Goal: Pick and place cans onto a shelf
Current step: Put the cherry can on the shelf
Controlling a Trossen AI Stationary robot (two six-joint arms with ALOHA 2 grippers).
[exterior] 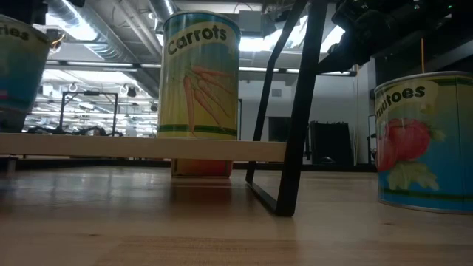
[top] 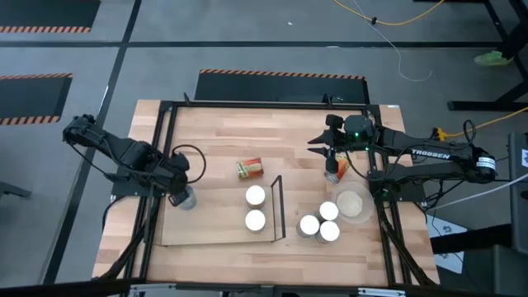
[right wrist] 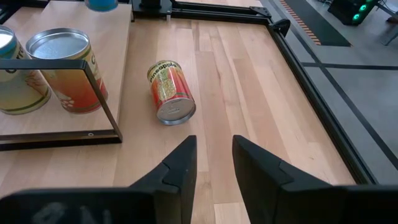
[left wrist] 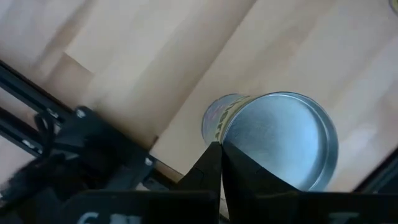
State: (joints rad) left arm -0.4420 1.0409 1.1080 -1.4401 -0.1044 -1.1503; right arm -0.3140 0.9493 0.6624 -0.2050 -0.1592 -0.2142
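Note:
The shelf (top: 214, 219) is a pale board with a black frame (top: 278, 206) at its right end. Two cans (top: 255, 195) (top: 255, 220) stand on it beside the frame. A silver-topped can (left wrist: 277, 140) stands at its left end, under my left gripper (left wrist: 221, 147), which is shut and points down. A red-and-yellow can (right wrist: 171, 93) lies on its side on the table beyond the shelf. My right gripper (right wrist: 214, 146) hangs open over the table's far right and faces that can, with nothing between its fingers. Three cans (top: 309, 224) stand at the near right. My left gripper's shut fingertips (left wrist: 211, 155) show against the near rim (left wrist: 233, 134) of the silver-topped can, coming from above. I cannot tell whether they touch it. The can stands upright on the shelf.
A flat beige dish (top: 352, 204) sits beside the three cans. Something orange (top: 332, 172) shows under my right arm. Black rails (top: 157, 165) run along the table's edges. Bare tabletop lies between the lying can and my right gripper.

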